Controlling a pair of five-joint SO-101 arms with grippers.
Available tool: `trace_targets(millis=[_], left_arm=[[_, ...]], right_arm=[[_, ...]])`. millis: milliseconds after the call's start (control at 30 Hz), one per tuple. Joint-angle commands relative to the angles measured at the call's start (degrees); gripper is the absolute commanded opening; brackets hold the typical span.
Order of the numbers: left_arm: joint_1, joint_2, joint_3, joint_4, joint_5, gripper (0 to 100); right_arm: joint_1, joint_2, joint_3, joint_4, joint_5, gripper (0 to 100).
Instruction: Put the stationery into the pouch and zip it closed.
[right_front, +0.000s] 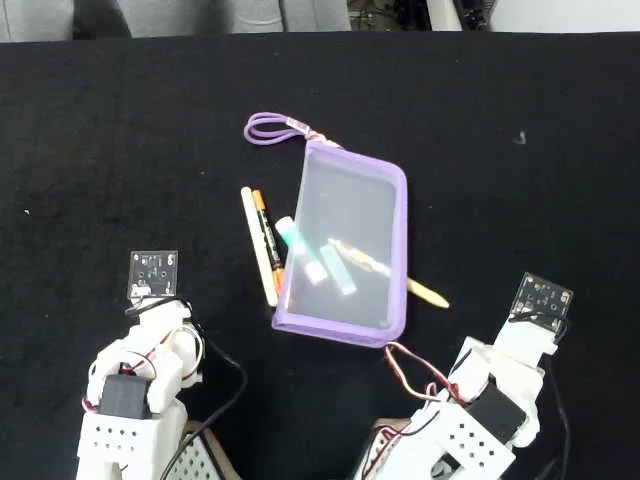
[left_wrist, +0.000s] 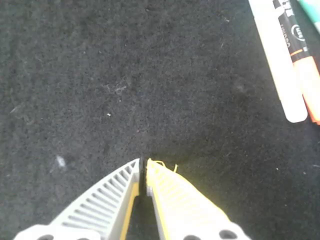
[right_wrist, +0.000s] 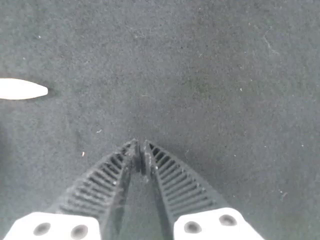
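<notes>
The pouch (right_front: 352, 225), translucent with purple edging, is lying flat near the middle of the black table (right_front: 520, 130) in the high view. Its long sides are running roughly from 12 to 6 o'clock. A purple strap (right_front: 270, 127) is looping out from its corner at 11 o'clock.

Two small teal pieces (right_front: 300, 250) are showing against the pouch's clear face, overlapping its 9 o'clock edge. Whether they are sitting inside it or on it, I cannot tell. A cream pen (right_front: 428, 293) is crossing the same face at a slant. Its pointed end is sticking out past the pouch's edge at 4 o'clock and is resting on the table.

Just beside the pouch at 9 o'clock, a white pen (right_front: 259, 245) and an orange marker (right_front: 268, 240) are lying side by side on the table, touching each other along their length.

The left arm (right_front: 135, 395) is sitting at 7 o'clock from the pouch and the right arm (right_front: 490, 405) at 5 o'clock, both apart from it.

The left tool (left_wrist: 144, 172) is pointing down at bare table with its fingers pressed together and gripping nothing. The white pen and orange marker are lying off to one side of it.

The right tool (right_wrist: 139, 152) is likewise hanging over the table with its fingertips meeting and nothing between them. The cream pen's tip is showing well apart from it.
</notes>
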Motion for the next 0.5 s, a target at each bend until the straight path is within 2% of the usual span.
trace_targets(millis=[0,467], left_arm=[[-0.48,-0.35,1.19,0.18,-0.53,3],[-0.22,-0.35,1.19,0.18,-0.53,3]], right_arm=[[-0.79,-6.02,0.48,-0.44,0.18,1.7],[-1.32,-5.93,0.48,-0.53,0.00,1.8]])
